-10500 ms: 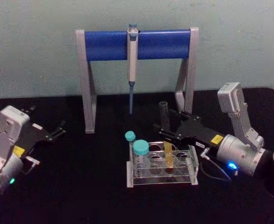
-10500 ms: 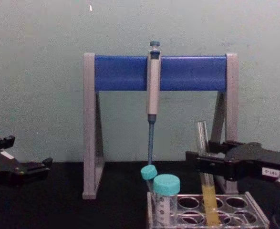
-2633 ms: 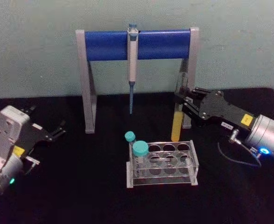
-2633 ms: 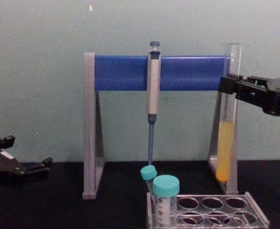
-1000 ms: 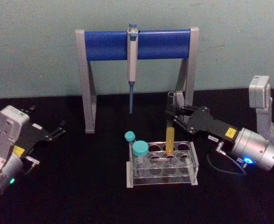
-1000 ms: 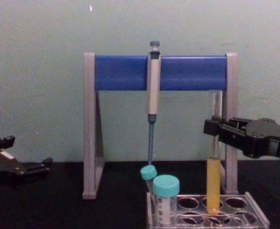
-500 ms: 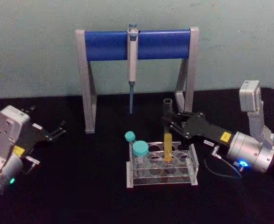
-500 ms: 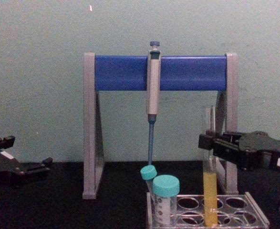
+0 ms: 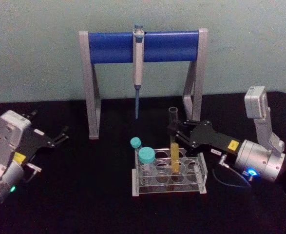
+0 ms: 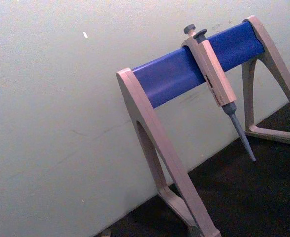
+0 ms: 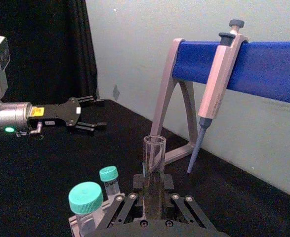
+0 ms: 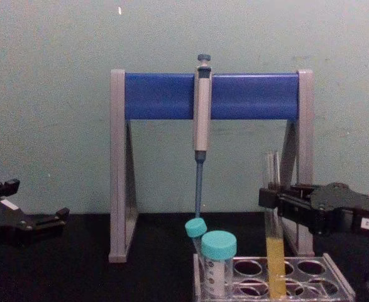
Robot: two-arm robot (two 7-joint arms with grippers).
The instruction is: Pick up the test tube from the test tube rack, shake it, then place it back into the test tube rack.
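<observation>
The test tube (image 9: 174, 146) with yellow-orange liquid stands upright in a back hole of the clear test tube rack (image 9: 168, 186). My right gripper (image 9: 175, 131) reaches in from the right and is shut on the test tube's clear upper part. The chest view shows the test tube (image 12: 274, 233) with its lower end down inside the test tube rack (image 12: 338, 284), held by the right gripper (image 12: 273, 200). In the right wrist view the test tube (image 11: 154, 157) rises between the fingers. My left gripper (image 9: 61, 136) rests open at the far left, apart from everything.
Two teal-capped tubes (image 9: 146, 156) stand at the rack's left end. Behind the rack is the grey-and-blue pipette stand (image 9: 167, 46), with a pipette (image 9: 138, 63) hanging from its bar. Its right leg (image 9: 194, 92) stands just behind my right gripper.
My right gripper has come down and a little to the left with the test tube. The tube now sits deeper in the rack than a second ago. The left arm has not moved.
</observation>
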